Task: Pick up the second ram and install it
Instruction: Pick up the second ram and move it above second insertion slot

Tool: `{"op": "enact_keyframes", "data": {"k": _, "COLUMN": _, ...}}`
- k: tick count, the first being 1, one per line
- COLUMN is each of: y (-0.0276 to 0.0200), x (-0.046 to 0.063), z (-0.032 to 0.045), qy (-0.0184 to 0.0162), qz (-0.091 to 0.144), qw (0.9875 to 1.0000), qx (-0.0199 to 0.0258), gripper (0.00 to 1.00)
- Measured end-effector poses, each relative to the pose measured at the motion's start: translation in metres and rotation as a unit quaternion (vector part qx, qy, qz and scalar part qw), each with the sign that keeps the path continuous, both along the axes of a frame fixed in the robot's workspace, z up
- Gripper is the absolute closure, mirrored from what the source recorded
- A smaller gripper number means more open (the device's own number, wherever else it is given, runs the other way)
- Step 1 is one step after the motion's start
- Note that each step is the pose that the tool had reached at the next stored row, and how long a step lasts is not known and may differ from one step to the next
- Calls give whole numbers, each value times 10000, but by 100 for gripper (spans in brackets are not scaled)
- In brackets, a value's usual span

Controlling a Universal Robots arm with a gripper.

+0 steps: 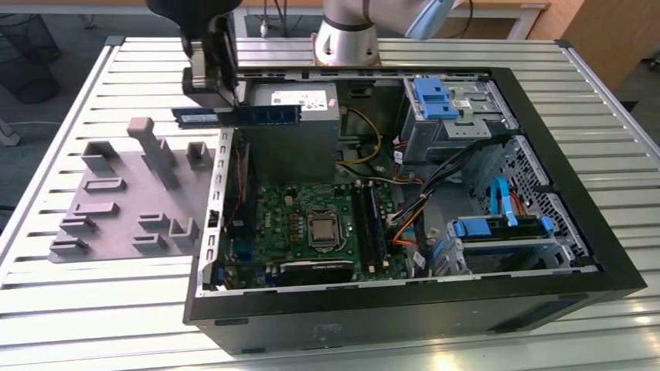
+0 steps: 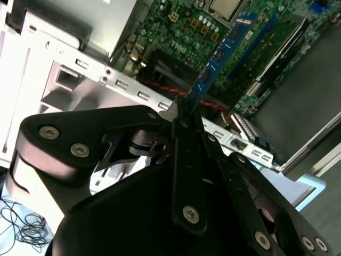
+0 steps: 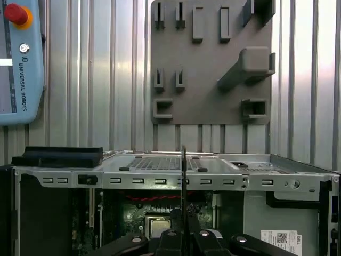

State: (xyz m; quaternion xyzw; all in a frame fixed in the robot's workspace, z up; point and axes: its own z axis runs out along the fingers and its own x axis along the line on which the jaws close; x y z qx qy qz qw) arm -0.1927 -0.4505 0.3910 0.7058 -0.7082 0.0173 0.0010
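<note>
Tool (image 1: 222,102) is clamped shut on the ram (image 1: 239,116), holding the blue stick level in the air over the case (image 1: 413,309) wall, just beside the power supply (image 1: 294,131) and clear of the grey holder (image 1: 124,209) on the bench (image 1: 62,325). The pick-up looks done, judging by this. Seating is what is left, since the stick hangs well apart from the slots (image 1: 369,220) on the motherboard (image 1: 299,224)

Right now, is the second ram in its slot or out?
Out: the tool grips the second ram above the case's edge, clear of the motherboard.
</note>
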Motion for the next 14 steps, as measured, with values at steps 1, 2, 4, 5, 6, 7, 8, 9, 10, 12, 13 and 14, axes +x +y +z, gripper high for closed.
{"op": "enact_keyframes", "data": {"k": 1, "y": 0, "x": 48, "z": 1, "qy": 1, "qz": 0, "qw": 10000, "qx": -1, "gripper": 86}}
{"op": "enact_keyframes", "data": {"k": 2, "y": 0, "x": 91, "z": 0, "qy": 0, "qz": 1, "qw": 10000, "qx": 0, "gripper": 86}}
{"op": "enact_keyframes", "data": {"k": 4, "y": 0, "x": 172, "z": 0, "qy": 0, "qz": 0, "qw": 10000, "qx": 0, "gripper": 86}}
{"op": "enact_keyframes", "data": {"k": 5, "y": 0, "x": 211, "z": 0, "qy": 0, "qz": 0, "qw": 10000, "qx": 0, "gripper": 86}}
{"op": "enact_keyframes", "data": {"k": 6, "y": 0, "x": 247, "z": 0, "qy": 0, "qz": 0, "qw": 10000, "qx": 0, "gripper": 86}}
{"op": "enact_keyframes", "data": {"k": 7, "y": 0, "x": 281, "z": 0, "qy": 0, "qz": 1, "qw": 10000, "qx": 0, "gripper": 86}}
{"op": "enact_keyframes", "data": {"k": 8, "y": 0, "x": 316, "z": 0, "qy": 0, "qz": 0, "qw": 10000, "qx": 0, "gripper": 86}}
{"op": "enact_keyframes", "data": {"k": 9, "y": 0, "x": 352, "z": 0, "qy": 0, "qz": 0, "qw": 10000, "qx": 0, "gripper": 86}}
{"op": "enact_keyframes", "data": {"k": 10, "y": 0, "x": 390, "z": 0, "qy": 0, "qz": 0, "qw": 10000, "qx": 0, "gripper": 86}}
{"op": "enact_keyframes", "data": {"k": 12, "y": 0, "x": 456, "z": 0, "qy": 0, "qz": 0, "qw": 10000, "qx": 0, "gripper": 86}}
{"op": "enact_keyframes", "data": {"k": 13, "y": 0, "x": 488, "z": 0, "qy": 0, "qz": 0, "qw": 10000, "qx": 0, "gripper": 86}}
{"op": "enact_keyframes", "data": {"k": 14, "y": 0, "x": 519, "z": 0, "qy": 0, "qz": 0, "qw": 10000, "qx": 0, "gripper": 86}}
